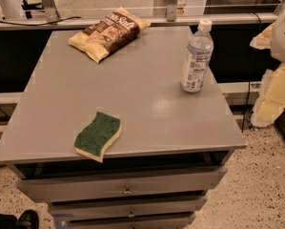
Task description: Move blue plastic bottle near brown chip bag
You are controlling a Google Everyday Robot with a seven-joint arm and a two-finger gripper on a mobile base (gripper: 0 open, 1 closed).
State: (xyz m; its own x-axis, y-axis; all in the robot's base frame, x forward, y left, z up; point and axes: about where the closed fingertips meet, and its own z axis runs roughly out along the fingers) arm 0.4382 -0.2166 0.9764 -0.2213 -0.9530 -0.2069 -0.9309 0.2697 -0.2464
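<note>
The blue plastic bottle (pixel 196 56) stands upright near the right edge of the grey table (pixel 132 89), with a white cap and a pale label. The brown chip bag (pixel 108 32) lies flat at the table's far left, dark brown with pale yellow edges. The two are well apart. My gripper (pixel 265 78) is at the right edge of the view, off the table's right side. It is to the right of the bottle, not touching it and holding nothing that I can see. Pale cream and white parts of my arm (pixel 284 32) show above it.
A green-and-yellow sponge (pixel 98 136) lies near the table's front edge, left of centre. The table has drawers (pixel 123 187) below its front. A ledge and rail (pixel 132 19) run behind the table. A speckled floor (pixel 266 175) lies to the right.
</note>
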